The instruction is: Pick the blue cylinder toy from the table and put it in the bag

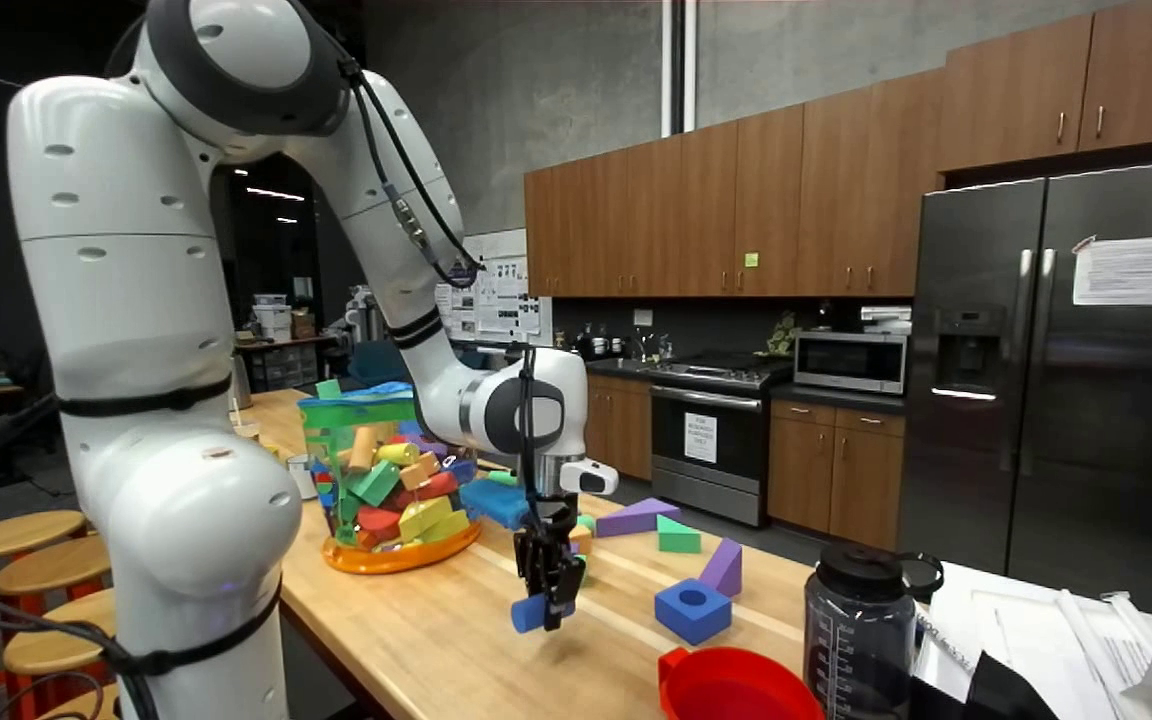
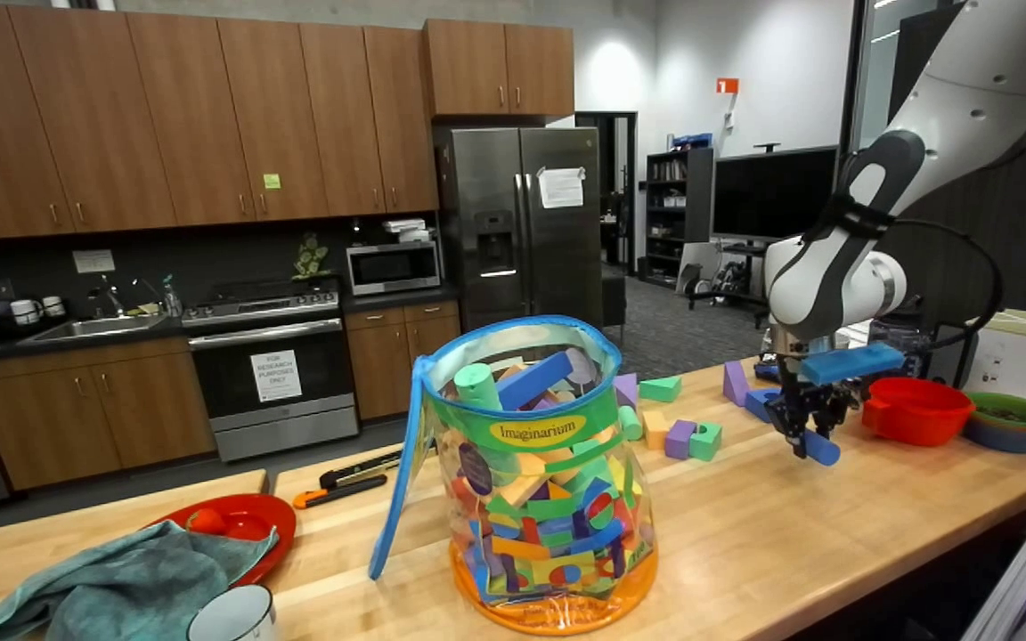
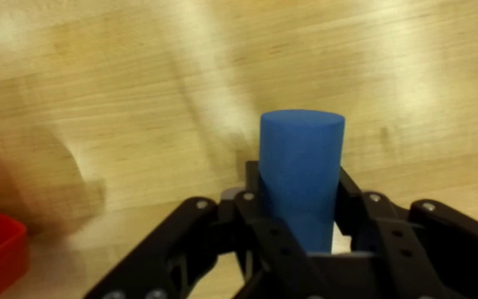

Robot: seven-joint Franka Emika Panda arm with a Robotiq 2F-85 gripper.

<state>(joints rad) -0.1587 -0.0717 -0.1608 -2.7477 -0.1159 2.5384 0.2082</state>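
Observation:
The blue cylinder toy [image 1: 529, 613] is in my gripper [image 1: 549, 608], near the table's front part. It also shows in an exterior view [image 2: 822, 448] and in the wrist view [image 3: 301, 166]. My gripper, seen in the wrist view [image 3: 297, 187], is shut with one finger on each side of the cylinder. The cylinder looks raised a little above the table, with a shadow below it. The see-through bag [image 2: 537, 432] stands open on the table, full of colored blocks, its blue-edged lid hanging at its side. It also shows in an exterior view [image 1: 348, 412], away from the gripper.
A red bowl [image 1: 736, 690] and a blue block with a hole [image 1: 693, 611] are near the gripper. Purple [image 1: 724, 567] and green [image 1: 678, 536] wedges lie farther back. A dark bottle [image 1: 858, 630] stands beside the bowl. A white mug [image 2: 232, 619] stands near the bag.

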